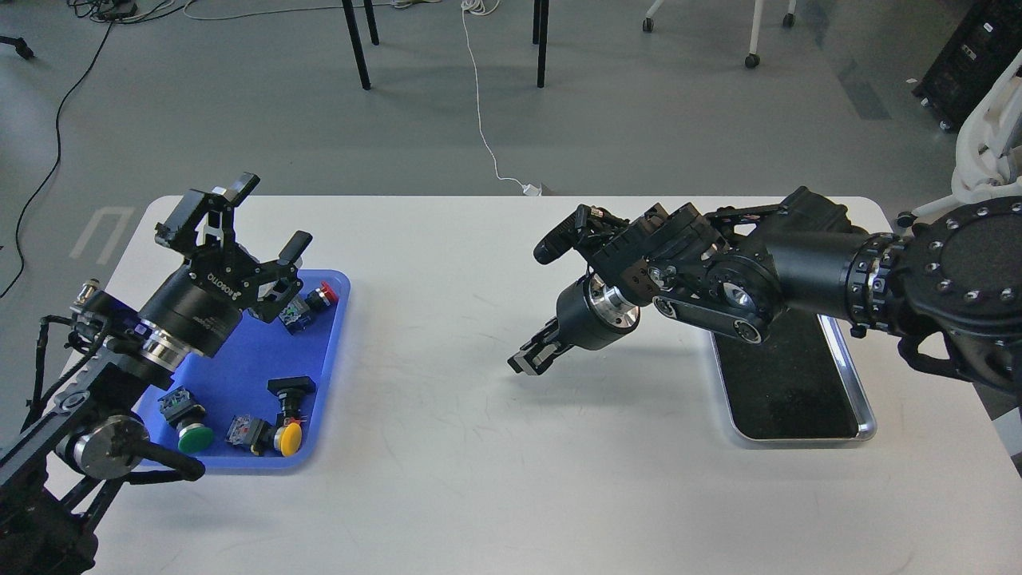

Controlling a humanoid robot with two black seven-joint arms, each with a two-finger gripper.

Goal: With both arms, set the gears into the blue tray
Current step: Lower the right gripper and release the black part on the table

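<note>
Left claw (259, 216): raised above the far end of the blue tray (239, 359), fingers spread wide apart, nothing held between them. 1 finger points up and away from me, the other angles toward the tray's far right corner.

Right claw (531, 355): located over the bare middle of the bench (495, 479), pointing down and toward my left. It appears small and dark from this angle, its fingers nearly closed, and I cannot tell whether it holds anything. It is not touching the bench surface; a shadow lies below it.

Blue tray: lies on the left side of the bench, long axis running away from me, partly covered by my left arm. I cannot make out any gears in it or elsewhere on the bench at this resolution. The tray holds push-button switches: a red-capped switch (322, 295) near the far right corner, a green-capped switch (192, 435) and a yellow-capped switch (287, 438) near the close edge, and a black-capped switch (291, 389) just behind the yellow one.

Silver-rimmed tray (858, 399): lies on the right side of the bench, well apart from the blue tray, black interior, far end hidden under my right arm.
</note>
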